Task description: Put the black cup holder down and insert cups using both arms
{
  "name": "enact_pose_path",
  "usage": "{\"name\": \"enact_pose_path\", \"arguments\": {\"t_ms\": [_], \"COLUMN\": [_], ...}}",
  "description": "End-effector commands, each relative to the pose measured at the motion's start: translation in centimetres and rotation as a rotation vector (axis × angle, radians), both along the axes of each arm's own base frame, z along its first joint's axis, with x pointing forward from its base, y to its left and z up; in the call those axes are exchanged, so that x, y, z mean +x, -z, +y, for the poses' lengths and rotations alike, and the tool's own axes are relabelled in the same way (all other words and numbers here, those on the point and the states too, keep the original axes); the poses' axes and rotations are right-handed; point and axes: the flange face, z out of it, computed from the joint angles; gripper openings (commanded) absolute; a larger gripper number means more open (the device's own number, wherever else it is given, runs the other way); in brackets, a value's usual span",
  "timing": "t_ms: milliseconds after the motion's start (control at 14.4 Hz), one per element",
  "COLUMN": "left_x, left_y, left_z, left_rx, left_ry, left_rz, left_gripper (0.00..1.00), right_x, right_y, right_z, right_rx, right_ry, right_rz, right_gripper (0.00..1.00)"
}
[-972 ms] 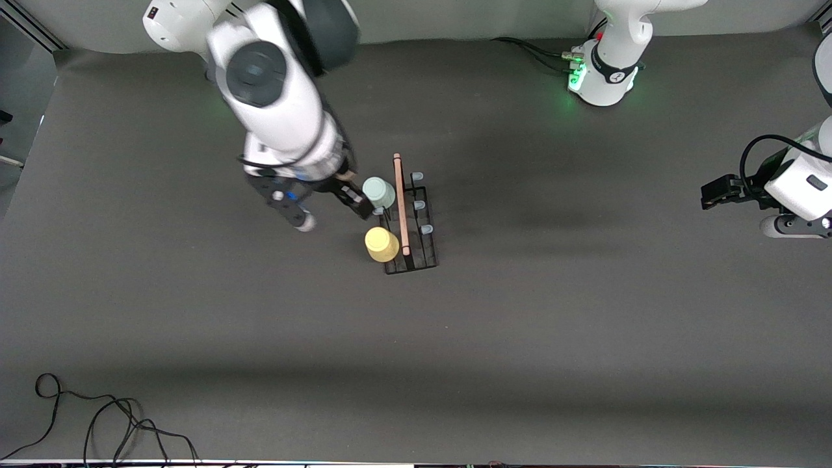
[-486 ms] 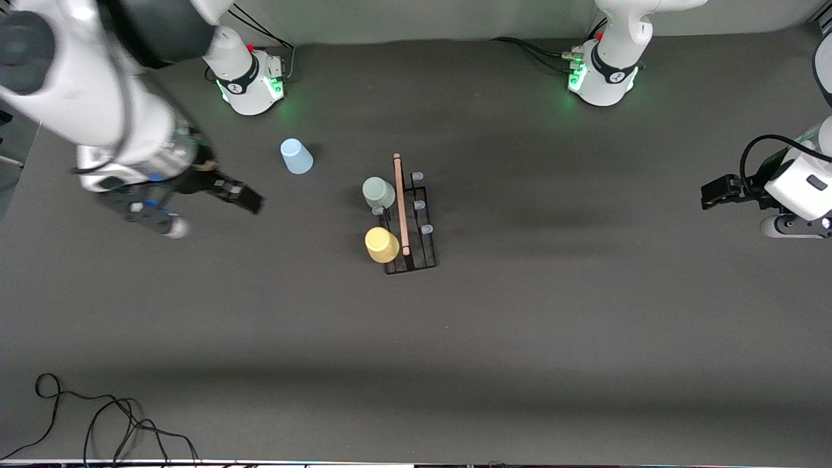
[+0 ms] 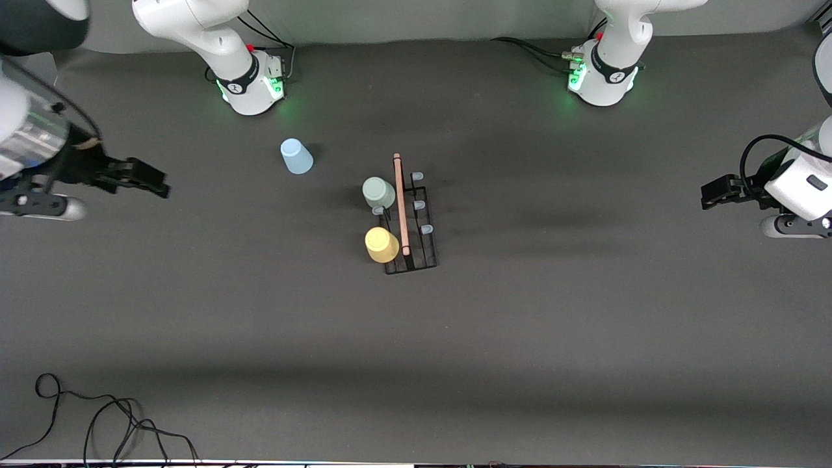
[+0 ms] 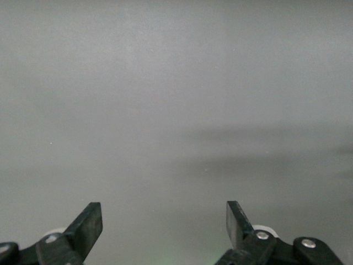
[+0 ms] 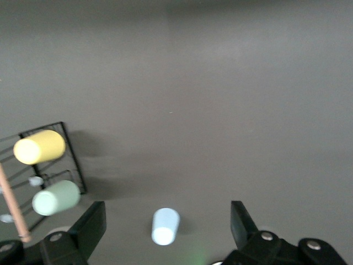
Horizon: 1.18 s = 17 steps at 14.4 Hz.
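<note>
The black cup holder (image 3: pixel 416 250) stands mid-table with its wooden rod (image 3: pixel 400 205) on top. The pale green cup (image 3: pixel 378 192) and the yellow cup (image 3: pixel 381 244) sit on pegs on the side toward the right arm's end. The light blue cup (image 3: pixel 296 156) stands upside down on the table, toward the right arm's base. My right gripper (image 3: pixel 153 182) is open and empty over the table at the right arm's end. Its wrist view shows the blue cup (image 5: pixel 165 226) between its fingers, and the green cup (image 5: pixel 55 197), yellow cup (image 5: pixel 39 147) and holder (image 5: pixel 71 160) off to the left. My left gripper (image 3: pixel 712 194) waits open and empty (image 4: pixel 164 212).
Three grey-tipped pegs (image 3: pixel 419 205) on the holder's side toward the left arm's end are bare. Black cables (image 3: pixel 97 416) lie at the table's near corner at the right arm's end. The arm bases (image 3: pixel 250 81) (image 3: pixel 601 75) stand along the back edge.
My right gripper has drawn back from the pale green cup on the holder and swung out to the right arm's end of the table. The blue cup has come into view. The left arm has not moved.
</note>
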Motion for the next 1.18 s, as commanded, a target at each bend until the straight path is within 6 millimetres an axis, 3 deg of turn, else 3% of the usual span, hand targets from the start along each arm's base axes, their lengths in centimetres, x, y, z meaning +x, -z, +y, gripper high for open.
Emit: {"name": "enact_pose_path", "arguments": {"t_ms": [0, 139, 278, 1111], "left_x": [0.0, 0.0, 0.0, 0.0], "left_y": [-0.3, -0.4, -0.3, -0.4], "left_z": [0.0, -0.1, -0.1, 0.0], "left_rx": [-0.003, -0.003, -0.003, -0.003], "left_ry": [0.012, 0.014, 0.014, 0.012], "left_rz": [0.006, 0.004, 0.006, 0.004], "left_gripper": [1.00, 1.00, 1.00, 1.00], "right_x": [-0.4, -0.3, -0.3, -0.1], "right_y": [-0.1, -0.1, -0.4, -0.4], "right_z": [-3.6, -6.0, -6.9, -6.3], "right_rx": [-0.017, -0.013, -0.013, -0.037], "right_ry": [-0.082, -0.115, -0.143, -0.157], "right_rz": [-0.014, -0.024, -0.031, -0.028], "right_gripper": [1.00, 1.00, 1.00, 1.00]}}
